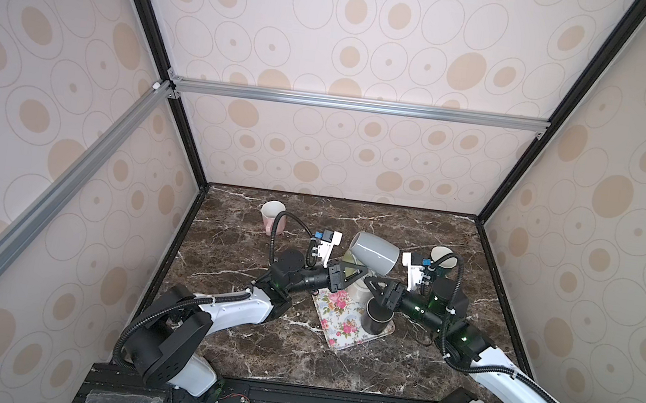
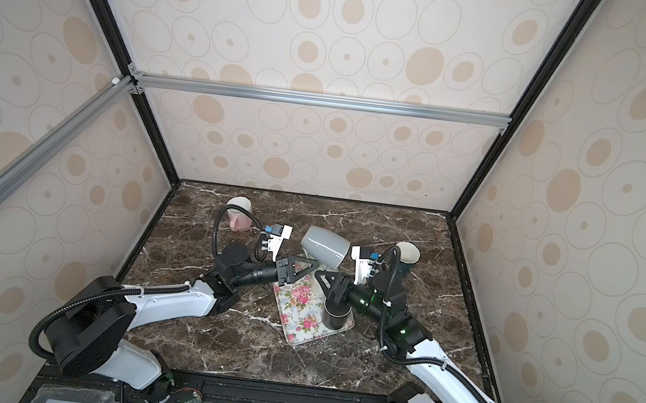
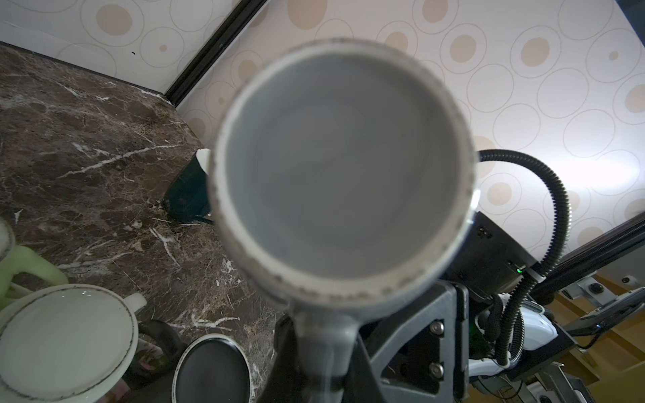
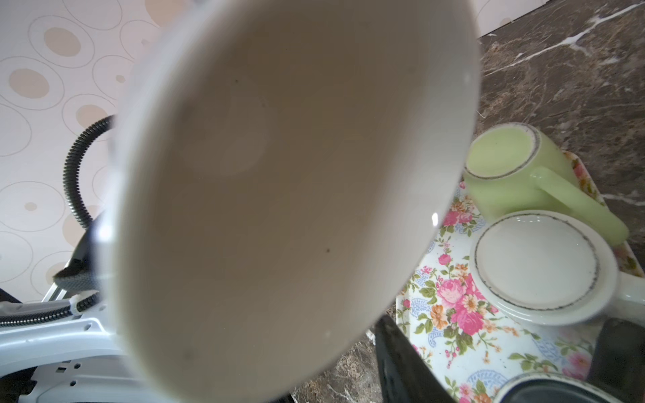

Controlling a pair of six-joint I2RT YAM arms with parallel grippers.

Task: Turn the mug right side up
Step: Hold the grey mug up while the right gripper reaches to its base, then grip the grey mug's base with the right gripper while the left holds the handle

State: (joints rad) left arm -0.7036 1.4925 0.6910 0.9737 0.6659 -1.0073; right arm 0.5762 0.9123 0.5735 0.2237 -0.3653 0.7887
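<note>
A dark marble table (image 1: 253, 349) fills the floor of a walled booth, and two robot arms reach in from the near edge and meet over its middle. A flowered tray (image 1: 333, 325) lies on the table under both grippers.

The grey mug (image 1: 375, 253) is off the table, lifted above the tray and tipped on its side between the two grippers. Its base points toward the left arm and its mouth toward the right arm. The left gripper (image 1: 360, 273) has its jaws closed tight on the mug's handle. The left wrist view shows the round grey base (image 3: 342, 174) straight ahead of those jaws, with the handle running down between them.

The right gripper (image 1: 372, 284) sits just under the mug's mouth end. In the right wrist view the mug's pale inside (image 4: 279, 192) fills most of the picture. Only one dark finger shows below the rim, but these jaws are part open. I cannot tell whether they grip the mug.

On the tray, upside down:
- a black mug (image 1: 376, 320), directly beneath the right gripper
- a green mug (image 4: 506, 174), beside the jaws
- a white mug (image 4: 537, 265), beside the jaws

Off the tray, both upright:
- a pink mug (image 1: 271, 215), well beyond the left gripper
- a dark mug (image 1: 443, 261), behind the right wrist
</note>
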